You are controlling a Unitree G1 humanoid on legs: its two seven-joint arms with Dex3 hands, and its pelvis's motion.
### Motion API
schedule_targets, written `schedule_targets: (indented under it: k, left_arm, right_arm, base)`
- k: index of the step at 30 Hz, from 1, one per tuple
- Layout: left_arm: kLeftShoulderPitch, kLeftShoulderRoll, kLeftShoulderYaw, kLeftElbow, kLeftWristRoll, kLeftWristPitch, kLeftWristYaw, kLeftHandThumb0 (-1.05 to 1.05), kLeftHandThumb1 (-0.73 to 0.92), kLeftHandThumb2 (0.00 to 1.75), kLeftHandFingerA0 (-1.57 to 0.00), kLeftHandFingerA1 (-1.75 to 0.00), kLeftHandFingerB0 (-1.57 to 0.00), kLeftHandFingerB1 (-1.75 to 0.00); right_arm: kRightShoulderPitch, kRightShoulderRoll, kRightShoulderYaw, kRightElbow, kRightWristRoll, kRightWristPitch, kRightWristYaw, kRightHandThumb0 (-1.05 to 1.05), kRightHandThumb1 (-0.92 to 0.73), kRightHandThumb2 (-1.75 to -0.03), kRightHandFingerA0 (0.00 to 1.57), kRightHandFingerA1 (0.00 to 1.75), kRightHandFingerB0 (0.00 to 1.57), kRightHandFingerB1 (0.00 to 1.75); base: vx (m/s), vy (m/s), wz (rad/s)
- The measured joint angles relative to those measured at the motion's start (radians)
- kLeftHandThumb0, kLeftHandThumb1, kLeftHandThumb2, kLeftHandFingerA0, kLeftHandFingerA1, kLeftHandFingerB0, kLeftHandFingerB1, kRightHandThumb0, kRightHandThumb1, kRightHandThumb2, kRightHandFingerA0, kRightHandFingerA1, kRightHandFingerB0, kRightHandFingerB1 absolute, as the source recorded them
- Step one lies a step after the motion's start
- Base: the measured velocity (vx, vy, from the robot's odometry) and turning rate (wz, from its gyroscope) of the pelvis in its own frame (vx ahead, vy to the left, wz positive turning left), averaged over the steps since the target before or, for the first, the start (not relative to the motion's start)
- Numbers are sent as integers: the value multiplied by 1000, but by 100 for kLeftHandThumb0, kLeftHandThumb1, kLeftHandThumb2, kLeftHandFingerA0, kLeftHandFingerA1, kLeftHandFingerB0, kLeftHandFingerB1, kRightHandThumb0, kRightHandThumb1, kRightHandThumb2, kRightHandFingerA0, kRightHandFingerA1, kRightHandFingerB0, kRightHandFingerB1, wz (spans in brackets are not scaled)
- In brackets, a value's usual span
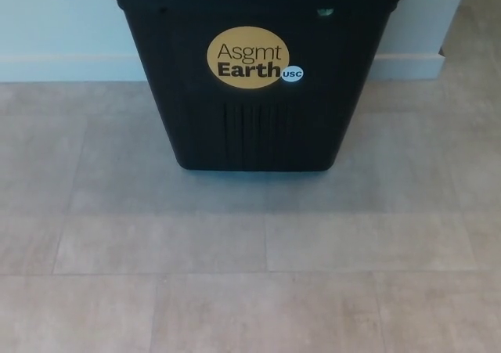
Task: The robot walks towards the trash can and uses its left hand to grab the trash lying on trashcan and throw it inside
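At twelve o'clock in the head view, a black trash can [254, 95] stands on the grey tiled floor [235, 275], backed against a pale wall [55, 24]. A round gold sticker [248, 57] marks its front. Neither hand shows, so their fingers cannot be judged; the top of the can is cut off, hiding any trash.

Light is coming soft & even, no hard glare; no fingers are showing to place things by. The black trash can [258, 79] is reading almost featureless, w/ a faint shadow lying on the tile floor [250, 275] at its base. Pic is looking slightly soft & grainy throughout.
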Motion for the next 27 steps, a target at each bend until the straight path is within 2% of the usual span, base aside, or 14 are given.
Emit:
schedule_targets:
  k: [3,4,9,10,19,20,21,22,25,26,27]
  left_arm:
    - [-1,0,-2,12,1,-5,-1,-5,44,53,-47,-61,-43,-53]
    - [-3,1,-2,17,1,-13,0,-6,26,75,-36,-63,-38,-61]
    - [14,-1,-7,-4,2,-30,0,-6,26,75,-36,-63,-38,-61]
    - [17,0,-7,-6,2,-30,0,-5,29,77,-43,-65,-37,-60]
    - [20,18,-1,-27,1,-27,-1,-7,27,76,-40,-64,-42,-62]
    - [20,21,0,-32,1,-27,-1,-4,31,79,-41,-65,-36,-60]
    - [21,20,0,-34,1,-27,-2,-4,31,79,-41,-65,-36,-60]
    - [20,20,0,-34,0,-27,-3,-6,46,53,-44,-59,-43,-52]
    - [19,20,1,-30,-2,-25,-7,-6,46,53,-44,-59,-43,-52]
    - [19,21,2,-30,-2,-25,-7,-4,30,78,-37,-63,-37,-60]
    - [20,21,2,-30,-3,-25,-7,-4,46,52,-48,-60,-49,-54]
  right_arm:
    - [3,-1,-1,0,0,-5,-6,-49,-54,-57,18,46,28,34]
    - [5,1,0,0,-1,-7,-10,-48,-54,-57,17,46,27,35]
    - [11,-7,1,-3,-3,-10,-27,-48,-54,-57,17,46,27,35]
    - [12,-7,1,-3,-3,-10,-28,-56,-43,-73,15,51,22,44]
    - [8,3,5,0,-3,-10,-29,-61,-44,-76,14,52,21,45]
    - [7,3,5,0,-3,-10,-29,-63,-45,-77,12,52,19,46]
    - [6,3,5,0,-3,-10,-29,-63,-45,-77,12,52,19,46]
    - [5,2,8,-1,-3,-10,-29,-64,-45,-78,12,52,19,46]
    - [2,-1,15,0,-6,-9,-29,-64,-45,-78,12,52,19,46]
    - [2,-1,17,0,-6,-9,-29,-65,-46,-78,11,53,17,46]
    - [1,-1,18,1,-7,-9,-29,-65,-46,-78,11,51,16,44]
  base:
    - [71,-69,11]
    - [0,0,0]
    - [17,22,12]
    - [93,129,-8]
    - [178,338,-6]
    - [240,182,2]
    - [213,143,-2]
    - [235,104,8]
    - [226,17,12]
    - [278,-49,10]
    - [277,-73,10]
